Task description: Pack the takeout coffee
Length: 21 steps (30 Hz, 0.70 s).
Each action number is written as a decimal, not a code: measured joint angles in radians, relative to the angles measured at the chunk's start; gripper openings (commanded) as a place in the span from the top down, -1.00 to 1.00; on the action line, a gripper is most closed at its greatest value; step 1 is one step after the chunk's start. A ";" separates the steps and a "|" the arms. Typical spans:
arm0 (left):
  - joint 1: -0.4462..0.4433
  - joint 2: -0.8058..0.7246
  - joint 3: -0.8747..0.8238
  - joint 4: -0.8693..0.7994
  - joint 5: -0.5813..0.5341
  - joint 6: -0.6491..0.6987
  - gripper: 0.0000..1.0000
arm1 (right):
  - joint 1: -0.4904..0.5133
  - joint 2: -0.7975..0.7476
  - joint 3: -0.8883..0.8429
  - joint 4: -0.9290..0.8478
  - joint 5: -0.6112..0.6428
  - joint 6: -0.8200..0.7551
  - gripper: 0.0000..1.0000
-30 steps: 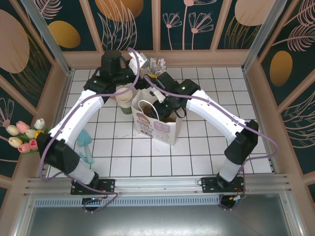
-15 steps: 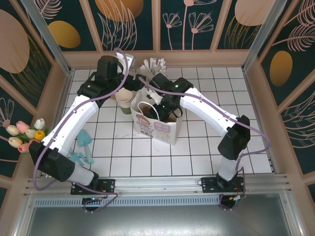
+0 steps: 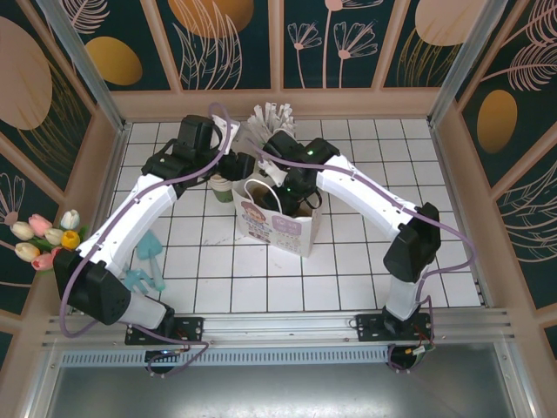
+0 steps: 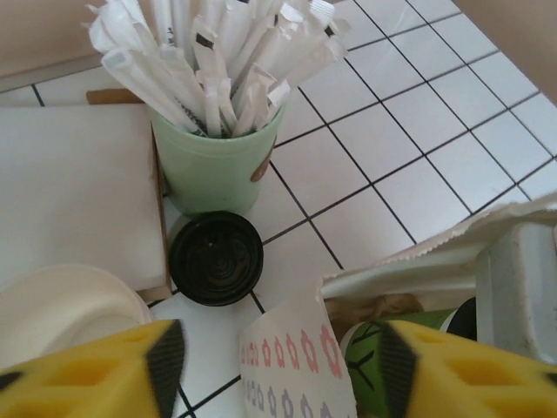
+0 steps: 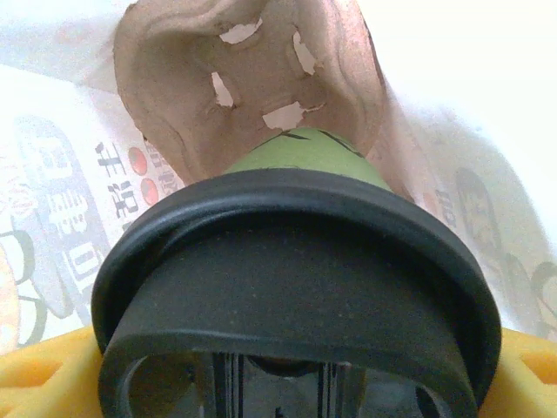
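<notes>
Right gripper [image 5: 283, 379] clamped on coffee [image 5: 296, 261] inside bag [image 3: 283, 228] at table centre, above pulp carrier [image 5: 174, 113]; left gripper [image 4: 278, 366] fingers apart over bag's far-left rim; recommend lowering it upright, squarely into a carrier socket, before releasing.

The takeout coffee [image 5: 305, 161] is showing a matt green paper wall under a smooth black plastic lid [image 5: 296, 252] with a dull sheen. The tray [image 5: 174, 78] behind it is looking like rough brown moulded pulp. The bag [image 5: 52, 174] is showing thin printed paper. The counter [image 4: 392, 131] tiles are gleaming glossy white.
</notes>
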State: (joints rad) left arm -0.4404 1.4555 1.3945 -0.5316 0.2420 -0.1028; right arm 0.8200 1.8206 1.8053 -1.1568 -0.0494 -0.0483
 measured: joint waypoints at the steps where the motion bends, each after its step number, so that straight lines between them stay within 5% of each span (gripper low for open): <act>1: 0.000 0.000 -0.002 -0.001 0.006 0.002 0.15 | 0.000 0.000 -0.001 0.000 0.001 0.002 -0.23; 8: 0.000 0.003 -0.003 0.006 0.059 -0.002 0.97 | 0.012 0.000 -0.013 -0.001 0.004 0.006 -0.22; 21: 0.000 0.105 0.078 0.019 0.146 0.045 1.00 | 0.013 0.037 -0.047 0.024 0.008 0.005 -0.22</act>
State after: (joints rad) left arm -0.4404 1.5608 1.4723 -0.5121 0.3885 -0.0574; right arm 0.8330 1.8580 1.7580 -1.1332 -0.0418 -0.0433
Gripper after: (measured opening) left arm 0.054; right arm 0.816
